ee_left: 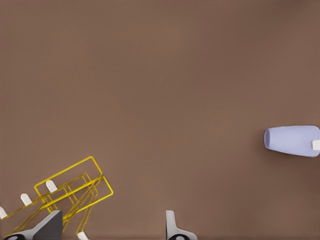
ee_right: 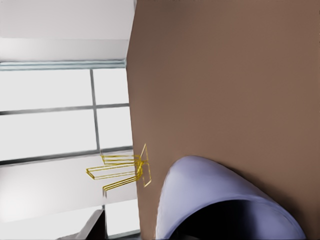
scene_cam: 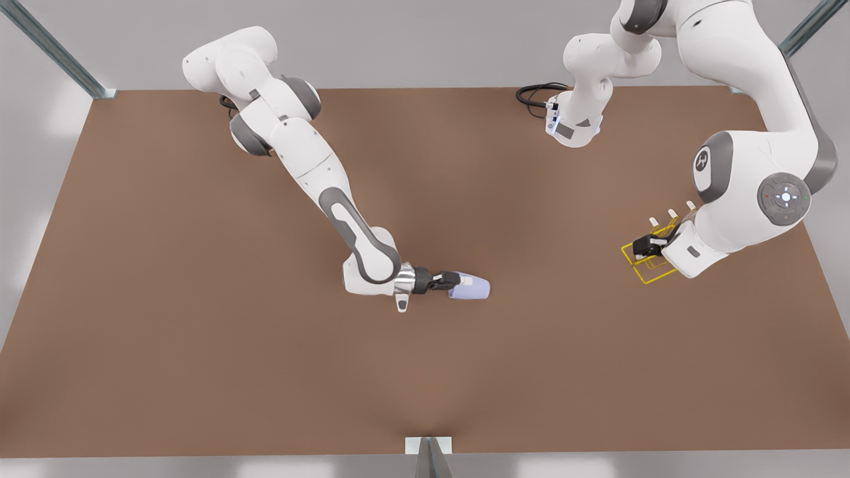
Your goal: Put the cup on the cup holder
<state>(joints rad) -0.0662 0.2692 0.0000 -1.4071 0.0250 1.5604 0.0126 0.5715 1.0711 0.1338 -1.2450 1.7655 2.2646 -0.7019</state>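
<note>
Currently closed on the small lavender-blue tapered plastic cup (scene_cam: 475, 289): right gripper (scene_cam: 461, 280), on the arm at the front view's left, stretched out low over the flat brown table (scene_cam: 199, 332). Cup lying on its side, narrow end pointing away from the wrist, one white finger pad pressed against its wall. Seen from the right wrist, the cup's wide open mouth (ee_right: 210, 185) directly ahead of the camera, dark inside.

Well apart from that gripper, toward the front view's right: thin yellow wire-frame cup holder (scene_cam: 647, 273) of rectangular loops, resting on the table near its edge.

Directly above the holder: left gripper (scene_cam: 649, 247), black fingers spread wide and gripping nothing. From the left wrist, one finger (ee_left: 172, 225) over bare table, the other beside the yellow loops (ee_left: 75, 180); cannot tell whether that finger touches the wire. Slanted prongs with small white tips (ee_left: 51, 186) rising from the frame next to the same finger. Far to the right in the left wrist view, across open table, the lavender cup (ee_left: 292, 140) on its side with a white pad at its wide end.
</note>
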